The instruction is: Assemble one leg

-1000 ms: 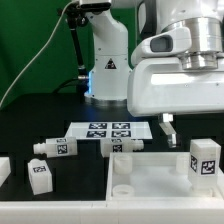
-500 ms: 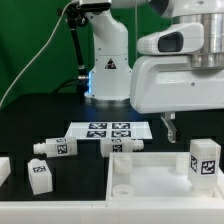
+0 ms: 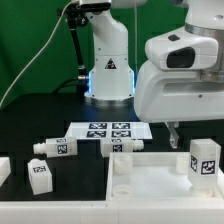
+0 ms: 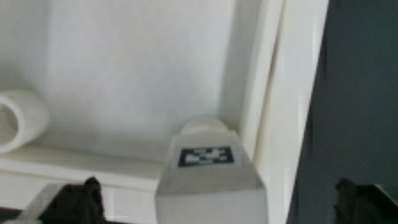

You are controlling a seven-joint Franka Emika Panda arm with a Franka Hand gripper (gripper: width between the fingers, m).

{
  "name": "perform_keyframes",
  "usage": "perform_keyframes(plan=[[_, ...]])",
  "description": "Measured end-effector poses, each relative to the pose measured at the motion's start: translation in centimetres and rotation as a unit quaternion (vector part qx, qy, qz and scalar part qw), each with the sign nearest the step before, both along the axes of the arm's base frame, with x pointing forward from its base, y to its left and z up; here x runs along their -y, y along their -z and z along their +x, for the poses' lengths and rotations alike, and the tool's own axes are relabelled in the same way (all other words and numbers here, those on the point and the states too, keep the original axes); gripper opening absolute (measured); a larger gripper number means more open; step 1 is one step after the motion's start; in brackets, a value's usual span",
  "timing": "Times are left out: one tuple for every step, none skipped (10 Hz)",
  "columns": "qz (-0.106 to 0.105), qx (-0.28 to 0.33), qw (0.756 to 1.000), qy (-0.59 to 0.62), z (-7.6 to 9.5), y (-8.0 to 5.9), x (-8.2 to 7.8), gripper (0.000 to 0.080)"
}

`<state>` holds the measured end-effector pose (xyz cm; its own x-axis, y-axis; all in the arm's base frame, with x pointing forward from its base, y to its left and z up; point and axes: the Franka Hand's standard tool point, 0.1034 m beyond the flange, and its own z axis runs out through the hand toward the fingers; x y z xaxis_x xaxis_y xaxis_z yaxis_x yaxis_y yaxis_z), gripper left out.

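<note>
A white leg (image 3: 204, 158) with a square tag stands upright in the right part of the big white tray-like top (image 3: 150, 172). My gripper (image 3: 175, 133) hangs just above and behind that leg, with one dark finger (image 3: 172, 130) showing. In the wrist view the leg (image 4: 210, 165) lies between my two dark fingertips (image 4: 75, 200), which stand wide apart, open and clear of it. It stands by the top's raised rim (image 4: 267, 90). Two more legs (image 3: 52, 147) (image 3: 122, 147) lie on the black table, and a third (image 3: 40, 175) lies at the exterior view's left.
The marker board (image 3: 105, 129) lies on the table behind the lying legs. The arm's white base (image 3: 108, 70) stands at the back. A round corner hole (image 4: 15, 120) shows in the top. Another white part (image 3: 4, 168) sits at the exterior view's left edge.
My hand has drifted toward the exterior view's right, closer over the standing leg. The parts on the table have not moved.
</note>
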<state>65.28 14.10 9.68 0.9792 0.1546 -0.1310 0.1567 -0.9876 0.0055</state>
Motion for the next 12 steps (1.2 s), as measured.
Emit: perform_keyframes(plan=[[0.0, 0.0, 1.0, 0.001, 0.29, 0.14, 0.17, 0.0649], [0.0, 0.001, 1.0, 0.002, 0.46, 0.2, 0.17, 0.0649], [0.0, 0.001, 1.0, 0.002, 0.46, 0.35, 0.12, 0.0649], [0.0, 0.003, 1.0, 0.002, 0.5, 0.46, 0.07, 0.0649], [0.0, 0.003, 1.0, 0.002, 0.42, 0.58, 0.09, 0.0649], [0.0, 0.002, 1.0, 0.002, 0.4, 0.61, 0.15, 0.0553], [0.0, 0.002, 1.0, 0.002, 0.41, 0.61, 0.17, 0.0553], [0.0, 0.002, 1.0, 0.002, 0.41, 0.61, 0.19, 0.0416], [-0.001, 0.002, 1.0, 0.009, 0.41, 0.61, 0.19, 0.0416], [-0.002, 0.002, 1.0, 0.015, 0.41, 0.62, 0.2, 0.0282], [-0.002, 0.002, 1.0, 0.015, 0.41, 0.62, 0.2, 0.0282], [-0.005, 0.003, 0.999, 0.047, 0.4, 0.62, 0.15, 0.0282]])
